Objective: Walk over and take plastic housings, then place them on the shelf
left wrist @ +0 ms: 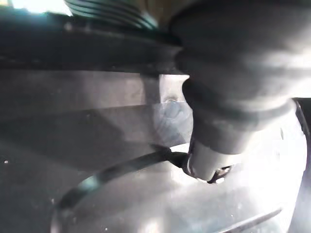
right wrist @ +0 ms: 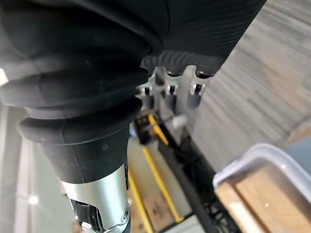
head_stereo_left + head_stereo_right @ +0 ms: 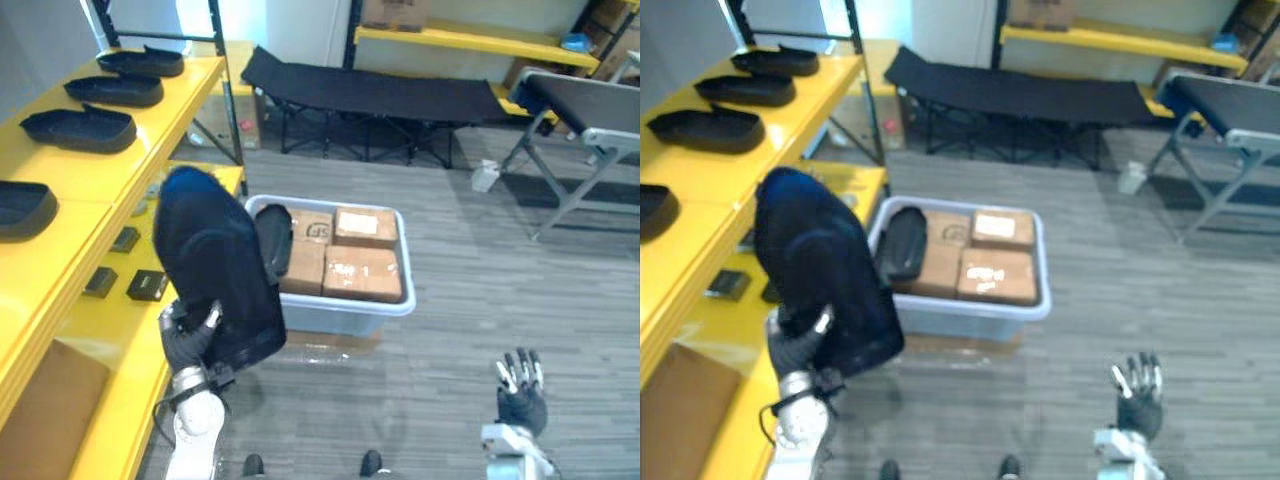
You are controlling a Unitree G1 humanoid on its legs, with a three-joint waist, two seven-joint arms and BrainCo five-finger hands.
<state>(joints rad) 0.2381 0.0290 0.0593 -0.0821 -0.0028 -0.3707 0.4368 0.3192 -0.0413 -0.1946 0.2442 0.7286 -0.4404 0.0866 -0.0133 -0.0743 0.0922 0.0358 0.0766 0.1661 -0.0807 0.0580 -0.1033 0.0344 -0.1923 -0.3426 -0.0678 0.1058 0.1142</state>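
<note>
Midway, clasps a housing (image 3: 215, 265) in left hand (image 3: 190, 335) by the shelf (image 3: 165, 125), right hand (image 3: 521, 398) spread, with a second housing (image 3: 273, 240) in the bin (image 3: 345, 309)

Grey plank flooring (image 3: 480, 300) runs across the room. Yellow shelving (image 3: 160, 140) on black uprights lines the left side. A black folding cot (image 3: 380, 95) stands by the far wall, under another yellow shelf (image 3: 450, 40). A grey-framed bench (image 3: 590, 105) stands at the right.

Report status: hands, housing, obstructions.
Left hand shut on black housing beside yellow shelf. Right hand open, idle. Bin of boxes to its right, off the path.
</note>
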